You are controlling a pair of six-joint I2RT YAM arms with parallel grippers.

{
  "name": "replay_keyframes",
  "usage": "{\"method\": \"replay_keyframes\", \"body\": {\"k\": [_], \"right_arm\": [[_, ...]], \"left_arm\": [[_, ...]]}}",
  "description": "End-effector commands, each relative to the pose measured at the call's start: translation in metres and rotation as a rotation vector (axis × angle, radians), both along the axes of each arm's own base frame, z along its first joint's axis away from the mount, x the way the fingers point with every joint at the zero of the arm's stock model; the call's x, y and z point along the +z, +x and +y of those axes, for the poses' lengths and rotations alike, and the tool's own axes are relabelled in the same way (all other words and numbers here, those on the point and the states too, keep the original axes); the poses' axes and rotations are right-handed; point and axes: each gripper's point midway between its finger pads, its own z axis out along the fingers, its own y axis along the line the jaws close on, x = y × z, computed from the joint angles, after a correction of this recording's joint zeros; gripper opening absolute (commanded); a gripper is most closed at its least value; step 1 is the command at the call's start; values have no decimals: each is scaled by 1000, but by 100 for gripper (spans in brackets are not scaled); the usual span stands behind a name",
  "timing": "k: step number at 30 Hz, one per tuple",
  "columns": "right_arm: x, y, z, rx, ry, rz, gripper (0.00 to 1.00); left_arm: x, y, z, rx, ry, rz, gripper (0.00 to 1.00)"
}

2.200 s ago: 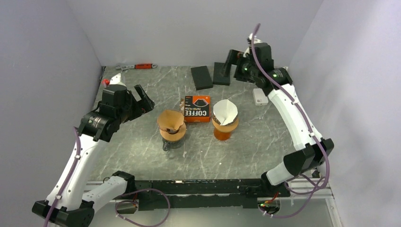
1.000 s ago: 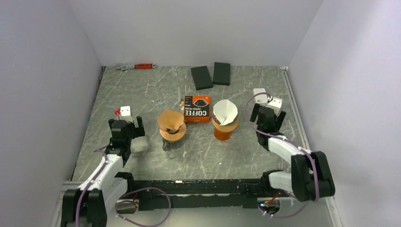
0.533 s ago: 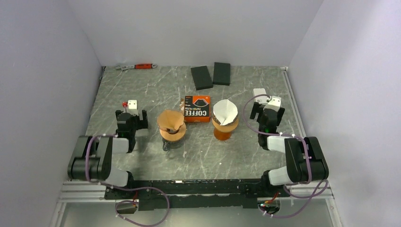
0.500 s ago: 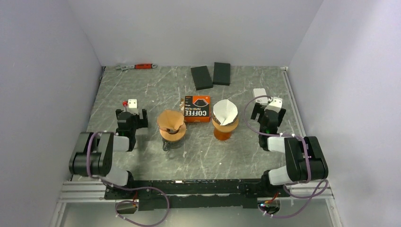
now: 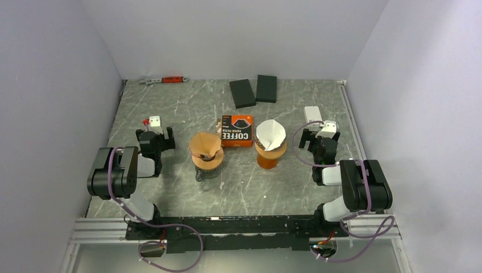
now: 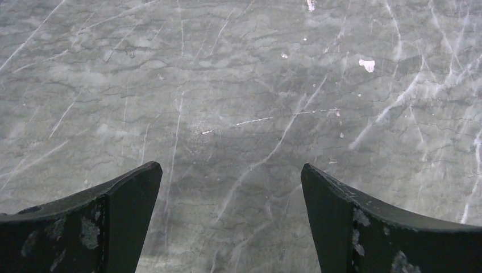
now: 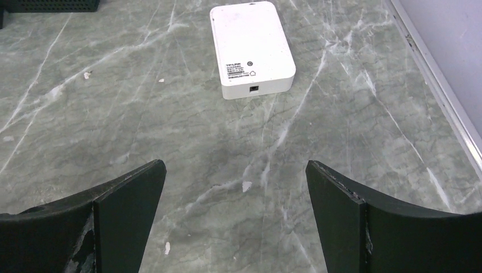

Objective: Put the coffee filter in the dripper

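Marble tabletop (image 5: 170,108): red-handled wrench (image 5: 165,80) rear left; black block (image 5: 242,92) just beside second black block (image 5: 266,88); white TP-Link device (image 7: 252,48) right.

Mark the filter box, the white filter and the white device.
filter box (image 5: 237,132): top view, middle of printed lid.
white filter (image 5: 271,134): top view, inner paper face.
white device (image 7: 252,48): right wrist view, centre of top face.

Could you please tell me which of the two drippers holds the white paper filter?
The orange dripper on the right, just right of the coffee filter box, holds the white filter; the left dripper holds a brown filter.
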Motion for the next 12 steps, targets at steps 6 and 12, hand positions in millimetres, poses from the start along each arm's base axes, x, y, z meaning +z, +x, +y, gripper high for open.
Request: {"method": "replay_keyframes", "body": {"k": [6, 12], "right_arm": [[26, 12, 4, 27, -6, -95, 100], [26, 12, 4, 27, -5, -94, 100]], "left_arm": [[18, 14, 0, 1, -7, -74, 99], [17, 13, 1, -9, -21, -62, 100]]}}
